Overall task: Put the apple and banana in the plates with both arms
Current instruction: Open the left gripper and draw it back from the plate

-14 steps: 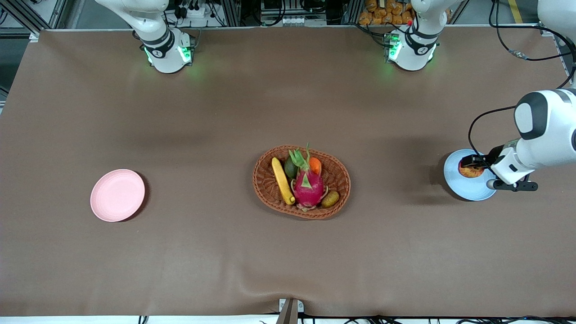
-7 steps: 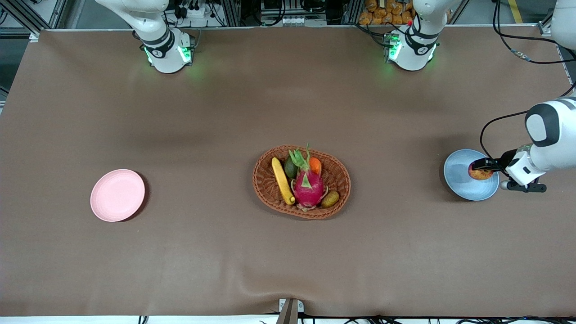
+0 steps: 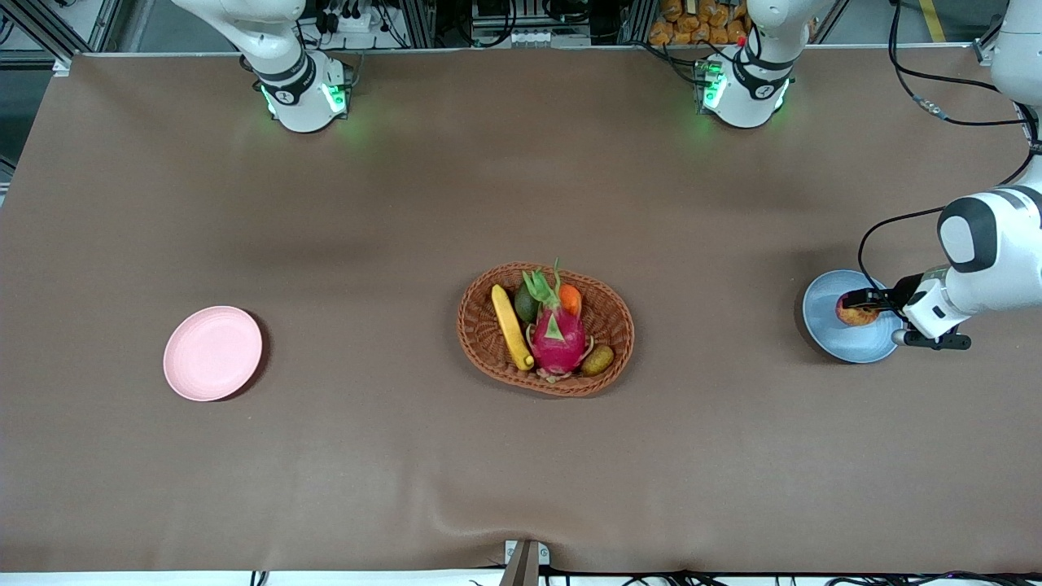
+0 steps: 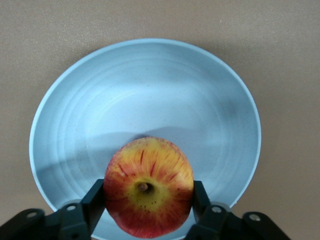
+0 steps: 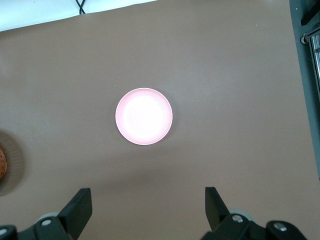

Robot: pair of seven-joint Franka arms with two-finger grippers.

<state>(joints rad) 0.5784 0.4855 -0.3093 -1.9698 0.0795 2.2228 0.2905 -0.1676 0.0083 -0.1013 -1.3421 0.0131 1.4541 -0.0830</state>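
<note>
– While you inspect the left arm (image 3: 989,252), what pose should you record?

– Record that it reaches in from the left arm's end of the counter (image 3: 521,456), forearm roughly level, wrist turned down over the blue plate (image 3: 822,325). The left gripper (image 4: 149,200) is pinching the apple (image 4: 148,187), one finger against each side, stem end up. The apple sits low over the plate's inner floor, toward the rim nearest the gripper.

– Does the apple rest on the plate?

– You cannot tell. Its underside is hidden in both views. Note also that the left arm's upper links are cut off at the edge of the front view.

– And the right arm (image 3: 269,49)?

– It waits. You see only its base and lower link in the front view. The right gripper (image 5: 148,207) shows in its own wrist view alone, fingers spread wide and holding nothing, high over the counter with the pink plate (image 3: 212,353) below it.

– Where is the banana (image 3: 510,327)?

– It lies in the woven basket (image 3: 480,342) at mid-counter, along the side toward the right arm's end, well apart from both plates. Other fruit partly hides the basket floor.
</note>
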